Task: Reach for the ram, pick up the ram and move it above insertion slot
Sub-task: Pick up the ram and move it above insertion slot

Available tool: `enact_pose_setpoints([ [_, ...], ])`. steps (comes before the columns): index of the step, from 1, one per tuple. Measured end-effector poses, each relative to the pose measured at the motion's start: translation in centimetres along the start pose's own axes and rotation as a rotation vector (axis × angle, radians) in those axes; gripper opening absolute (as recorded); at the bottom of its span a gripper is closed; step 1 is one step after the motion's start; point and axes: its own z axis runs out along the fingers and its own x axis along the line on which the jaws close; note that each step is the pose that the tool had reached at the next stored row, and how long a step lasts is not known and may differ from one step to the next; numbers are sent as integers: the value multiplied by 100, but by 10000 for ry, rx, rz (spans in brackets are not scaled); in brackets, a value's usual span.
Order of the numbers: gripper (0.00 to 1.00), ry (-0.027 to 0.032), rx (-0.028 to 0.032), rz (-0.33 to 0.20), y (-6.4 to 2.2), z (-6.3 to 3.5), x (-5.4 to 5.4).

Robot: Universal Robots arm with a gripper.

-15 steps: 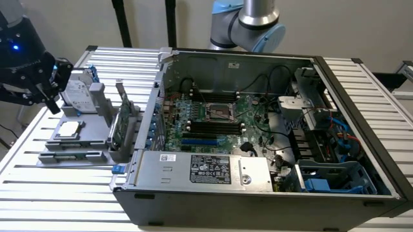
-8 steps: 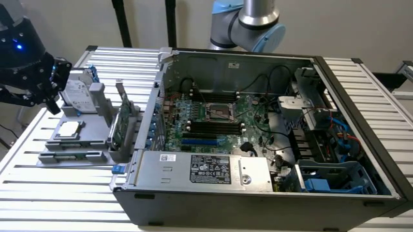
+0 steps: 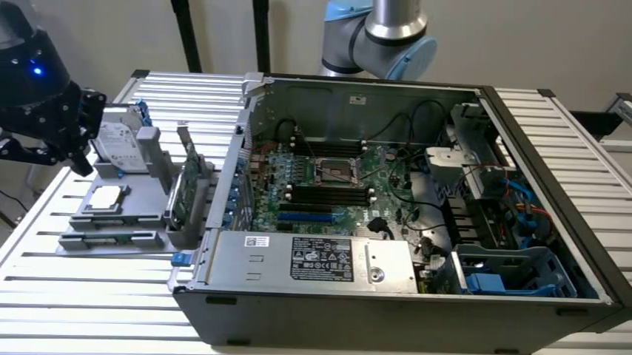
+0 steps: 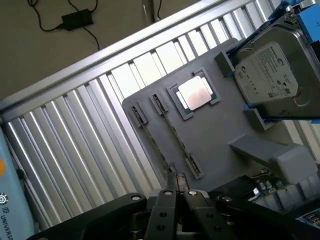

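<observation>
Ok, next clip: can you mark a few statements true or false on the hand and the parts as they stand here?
1. The black robot hand is shut. True.
2. The thin green ram stick sits inside the dark computer case. False: it lies on the grey fixture tray, outside the case.
3. The silver hard drive with blue rails is on that tray. True.
4. A side panel closes the case. False: it is open, with the green motherboard showing.
</observation>
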Motion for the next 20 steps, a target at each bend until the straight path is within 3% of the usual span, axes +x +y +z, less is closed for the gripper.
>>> enact_pose_setpoints([
  [20,11,141,6,-3632,-2,52,0],
])
